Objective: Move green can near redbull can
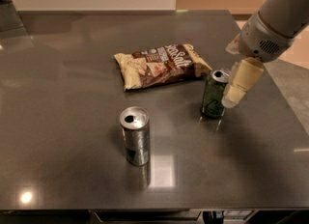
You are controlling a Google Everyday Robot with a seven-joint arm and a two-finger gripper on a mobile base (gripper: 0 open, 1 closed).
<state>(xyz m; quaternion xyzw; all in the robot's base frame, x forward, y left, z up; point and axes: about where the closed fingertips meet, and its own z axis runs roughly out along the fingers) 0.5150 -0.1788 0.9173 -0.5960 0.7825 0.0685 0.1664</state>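
Observation:
The green can (212, 95) stands upright on the dark grey table (72, 73), right of the middle. The redbull can (135, 136), slim and silver with a dark lower part, stands upright nearer the front, to the left of the green can. My gripper (236, 90) hangs from the arm at the upper right. Its cream-coloured finger (241, 80) overlaps the green can's right side at top height.
A brown and cream snack bag (161, 64) lies flat behind the two cans, its right end close to the green can. The table's right edge (285, 102) runs close to the right of the gripper.

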